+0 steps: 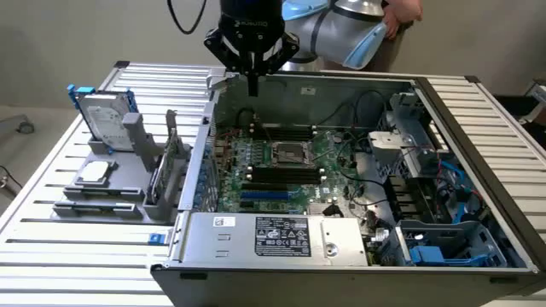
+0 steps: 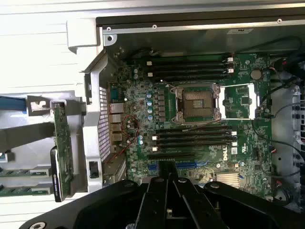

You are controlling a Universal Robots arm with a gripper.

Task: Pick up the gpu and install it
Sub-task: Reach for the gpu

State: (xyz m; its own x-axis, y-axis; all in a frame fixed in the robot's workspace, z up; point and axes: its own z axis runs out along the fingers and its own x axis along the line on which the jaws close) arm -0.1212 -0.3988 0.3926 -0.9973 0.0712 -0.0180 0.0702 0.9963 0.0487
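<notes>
The gpu [image 1: 167,165] stands on edge in a grey rack [image 1: 102,208] just outside the case wall, on the exterior view's left. In the wrist view the gpu [image 2: 62,148] shows as a thin green board with a black shroud and a silver end bracket. My gripper [image 1: 252,88] hangs shut and empty above the rear edge of the open computer case [image 1: 444,115], well above the card and apart from it. The gripper [image 2: 167,180] looks straight down on the motherboard [image 2: 200,138], with its fingers pressed together.
A silver hard drive in a blue frame [image 1: 107,118] stands at the rack's far end, a grey post [image 1: 96,171] beside it. The power supply [image 1: 273,236] fills the case's near side. Cables and a drive cage [image 1: 426,141] crowd the exterior view's right. A person's hand [image 1: 403,16] rests behind the arm.
</notes>
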